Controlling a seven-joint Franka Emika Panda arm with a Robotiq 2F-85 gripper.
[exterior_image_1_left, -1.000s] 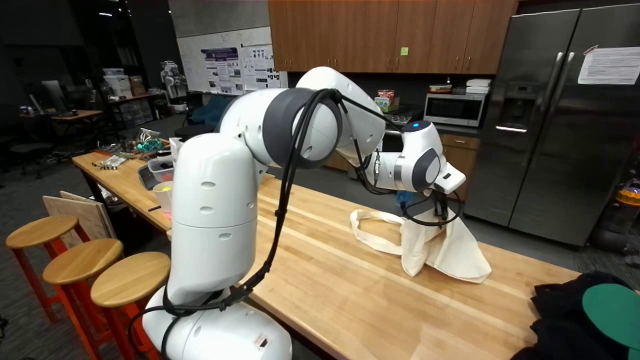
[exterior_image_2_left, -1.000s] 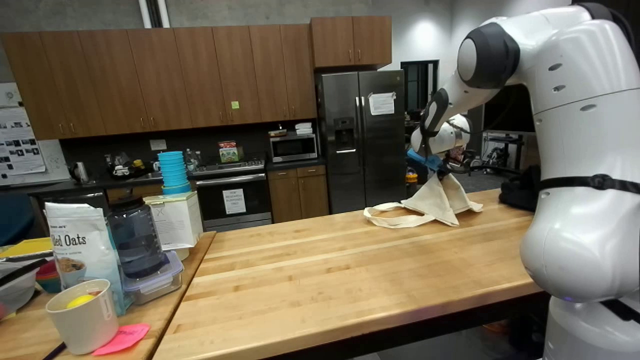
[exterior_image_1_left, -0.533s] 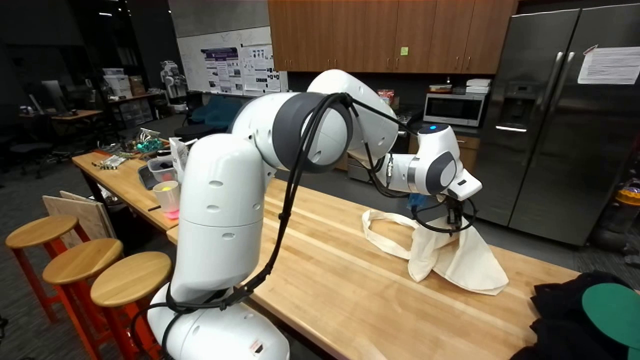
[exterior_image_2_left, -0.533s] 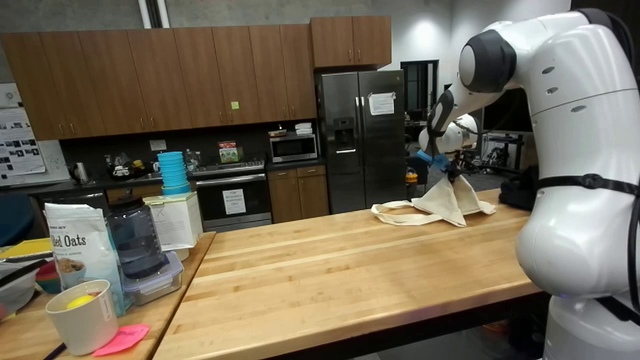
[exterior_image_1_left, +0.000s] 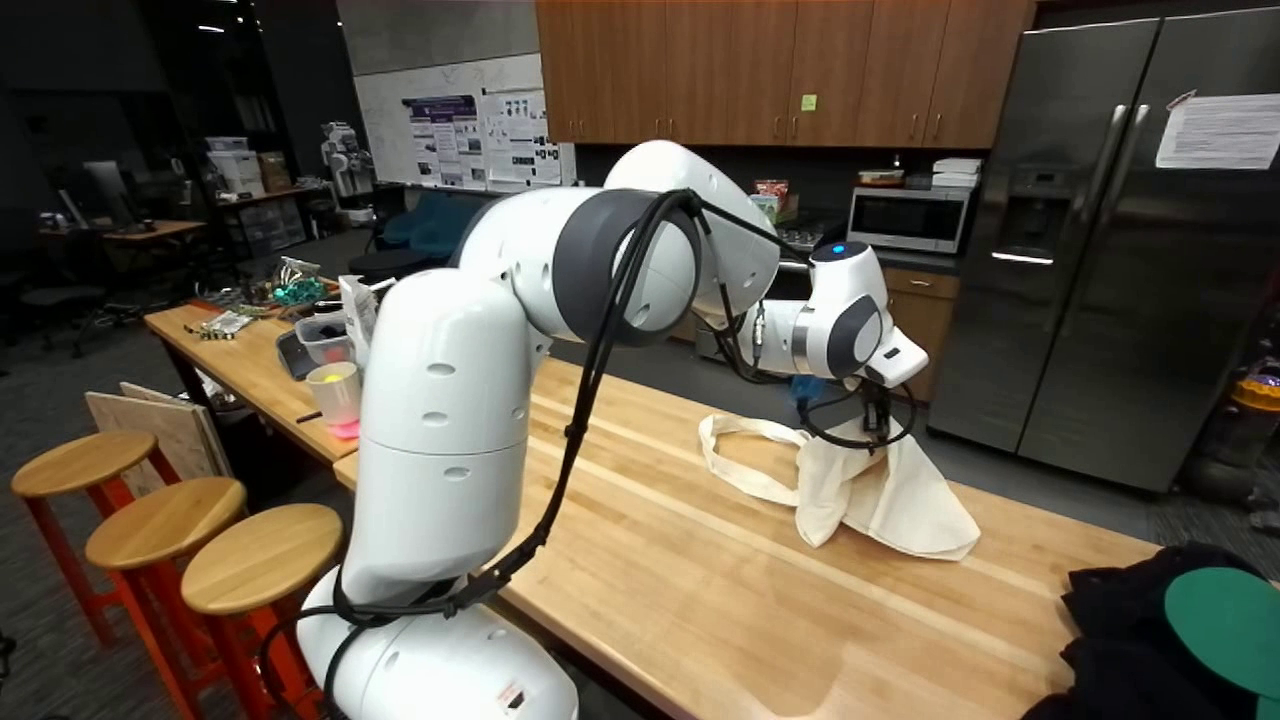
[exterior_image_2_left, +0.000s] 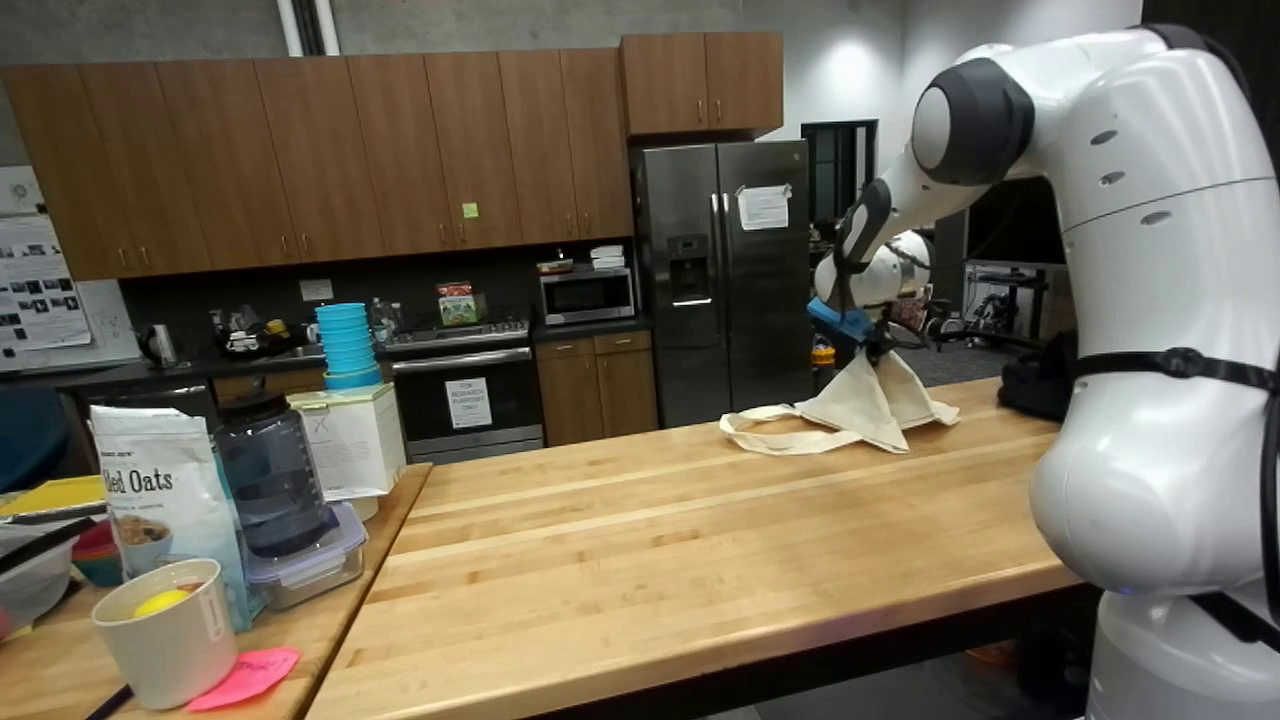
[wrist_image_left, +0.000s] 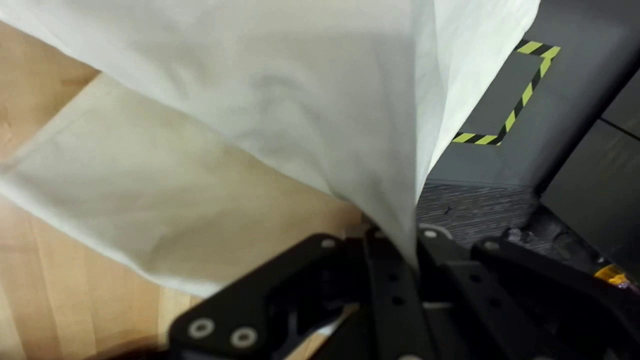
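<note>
Gripper (wrist_image_left: 406, 235) clamped on tote bag (exterior_image_1_left: 905, 505), tenting it up on table (exterior_image_1_left: 700, 580), nr table's edge. Grasp done, prob. only partway: bag's low. edge (exterior_image_1_left: 930, 545) + strap (exterior_image_1_left: 745, 479) touch table; release n/y done.

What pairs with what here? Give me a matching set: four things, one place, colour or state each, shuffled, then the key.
Column 1
1. gripper
2. bag
3. cup
4. stools

Column 2
A. something yellow inside
B. red-legged, with round wooden seats
C. jaws closed
D. pinched up, strap lying on the table

Pairs: 1-C, 2-D, 3-A, 4-B
</note>
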